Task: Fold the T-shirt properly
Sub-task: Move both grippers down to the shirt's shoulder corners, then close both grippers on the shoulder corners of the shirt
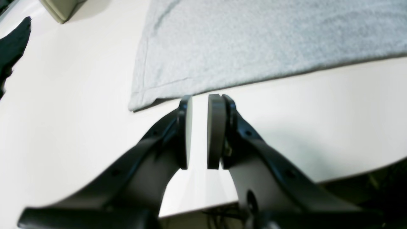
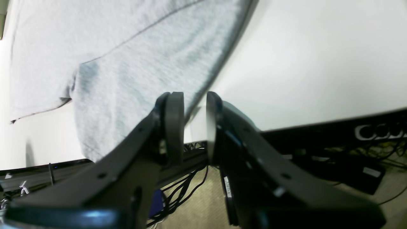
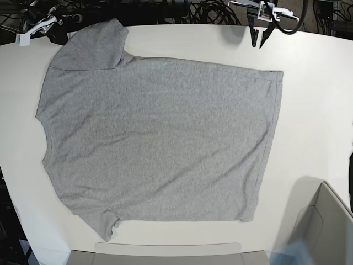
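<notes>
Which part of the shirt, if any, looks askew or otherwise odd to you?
The far sleeve of the T-shirt lies spread out, while the near sleeve is bunched and crumpled into a narrow point, so the two sides don't match. No spill or damage shows.

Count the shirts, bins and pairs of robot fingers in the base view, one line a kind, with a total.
Shirts: 1, the grey shirt
Bins: 2, the bin at the lower edge and the bin at the lower right corner
Pairs of fingers: 2, the left fingers and the right fingers
Total: 5
</notes>
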You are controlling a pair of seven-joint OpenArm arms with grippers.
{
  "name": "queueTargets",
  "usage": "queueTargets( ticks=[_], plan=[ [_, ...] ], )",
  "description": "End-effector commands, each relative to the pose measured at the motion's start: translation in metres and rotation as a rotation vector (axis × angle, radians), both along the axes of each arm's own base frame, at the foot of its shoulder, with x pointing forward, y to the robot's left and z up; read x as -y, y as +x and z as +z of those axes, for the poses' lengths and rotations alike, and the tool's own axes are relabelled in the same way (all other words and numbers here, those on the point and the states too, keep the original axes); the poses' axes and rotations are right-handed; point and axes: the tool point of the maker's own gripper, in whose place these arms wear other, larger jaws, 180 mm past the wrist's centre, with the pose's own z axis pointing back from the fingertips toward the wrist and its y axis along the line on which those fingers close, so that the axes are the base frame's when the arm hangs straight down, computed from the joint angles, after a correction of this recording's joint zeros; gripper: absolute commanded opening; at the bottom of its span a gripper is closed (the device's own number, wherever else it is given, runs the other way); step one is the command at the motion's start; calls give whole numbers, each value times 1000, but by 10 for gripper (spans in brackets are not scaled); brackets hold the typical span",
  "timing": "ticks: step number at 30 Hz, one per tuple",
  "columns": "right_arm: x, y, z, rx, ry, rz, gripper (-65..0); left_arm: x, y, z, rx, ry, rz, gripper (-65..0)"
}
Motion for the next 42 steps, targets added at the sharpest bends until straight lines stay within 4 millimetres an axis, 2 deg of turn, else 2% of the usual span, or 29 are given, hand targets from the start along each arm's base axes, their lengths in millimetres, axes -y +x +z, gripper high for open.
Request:
queueTargets(
  ticks=[1,5,12,14,19,22,26,28,31,33,35,38,42],
  plan=[
    [7,4,7,32,-6,-4,-532,3,2,9,37,-3,-11,-554],
    [12,1,-7,5,17,-39,-532,3,3,10,41,-4,-10,-554],
    [-16,8,-17,-5,70,23,-532,8,20,26,61,-12,-6,-547],
    [-21,8,-19,-10,80,33,-532,9,27,32,49,-12,-4,-518],
    [-28,7,-21,-16,91,48,-532,15,48,49,36,-29,14,-392],
    [-28,7,-21,-17,89,50,-532,18,63,49,-21,-123,55,-380],
    [-25,8,-20,-16,83,53,-532,2,95,40,-96,-374,183,-378],
    [-23,7,-19,-20,76,60,-532,-15,112,43,-105,-494,245,-378],
    [-23,6,-19,-23,75,61,-532,-37,123,49,-111,-603,319,-378],
    [-23,6,-19,-24,74,59,-532,-57,122,47,-127,-624,376,-378],
    [-23,6,-19,-25,75,61,-532,-72,117,36,-167,-641,427,-377],
    [-24,5,-20,-25,77,61,-532,-88,120,20,-198,-715,461,-377],
    [-24,6,-20,-25,76,62,-532,-103,113,-6,-240,-776,507,-379]
  ],
)
